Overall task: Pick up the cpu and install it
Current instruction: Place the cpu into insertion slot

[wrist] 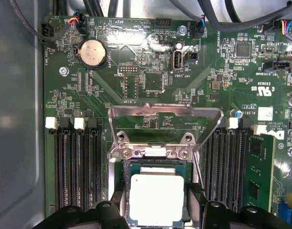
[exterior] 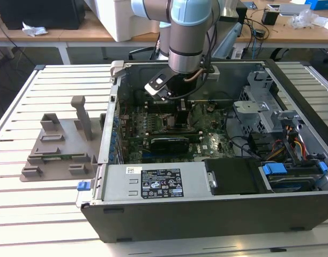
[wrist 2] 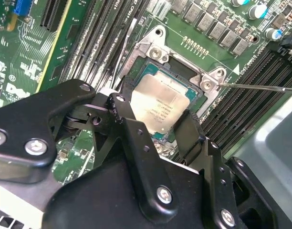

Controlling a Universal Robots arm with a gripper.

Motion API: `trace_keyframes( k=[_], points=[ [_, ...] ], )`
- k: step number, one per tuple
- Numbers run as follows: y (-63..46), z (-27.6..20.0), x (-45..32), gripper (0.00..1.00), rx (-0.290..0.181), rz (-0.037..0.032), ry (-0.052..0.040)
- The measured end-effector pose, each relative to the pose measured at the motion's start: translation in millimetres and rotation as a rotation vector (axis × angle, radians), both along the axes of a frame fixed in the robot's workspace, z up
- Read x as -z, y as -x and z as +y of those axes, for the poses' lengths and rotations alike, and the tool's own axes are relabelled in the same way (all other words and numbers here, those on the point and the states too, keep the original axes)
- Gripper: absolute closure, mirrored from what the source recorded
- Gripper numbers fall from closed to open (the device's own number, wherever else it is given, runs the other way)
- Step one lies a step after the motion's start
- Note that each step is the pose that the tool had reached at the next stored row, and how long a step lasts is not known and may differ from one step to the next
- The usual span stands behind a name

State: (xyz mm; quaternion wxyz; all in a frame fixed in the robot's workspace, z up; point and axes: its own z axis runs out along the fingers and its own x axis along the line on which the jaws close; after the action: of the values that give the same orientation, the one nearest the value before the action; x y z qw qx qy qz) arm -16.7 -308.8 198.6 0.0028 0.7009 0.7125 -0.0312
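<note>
1. State: The pincer is part open around the cpu, with one of its fingers beside each of two opposite edges. The cpu lies flat at the socket on the motherboard, inside the computer case. Whether it is fully seated cannot be determined.
2. Hazard, misalignment: If the cpu is slightly rotated or offset in the socket, downward pressure could damage the socket contacts beneath it.
3. Hazard, release: If the cpu is gripped and then let go before it rests level, it may drop tilted. A finger dragging along an edge could lift one side.
4. Hazard, collision: The hinged load plate stands open just beside the socket. The thin release lever projects nearby, and memory slots flank the socket on both sides. Any sideways travel at this height could strike them.
5. Surface: The case lies open on a pale slatted tabletop. A grey tray rests just beside it, on the exterior view's left.
6. Room: Wooden desks carrying cables and loose items stand behind the tabletop.
</note>
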Motion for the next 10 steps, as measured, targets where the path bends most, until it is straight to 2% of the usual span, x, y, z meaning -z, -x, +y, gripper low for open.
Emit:
trace_keyframes(
  k=[10],
  points=[
    [-7.5,3.5,0.0,0.38,-0.032,0.0006,-0.0001]
  ],
)
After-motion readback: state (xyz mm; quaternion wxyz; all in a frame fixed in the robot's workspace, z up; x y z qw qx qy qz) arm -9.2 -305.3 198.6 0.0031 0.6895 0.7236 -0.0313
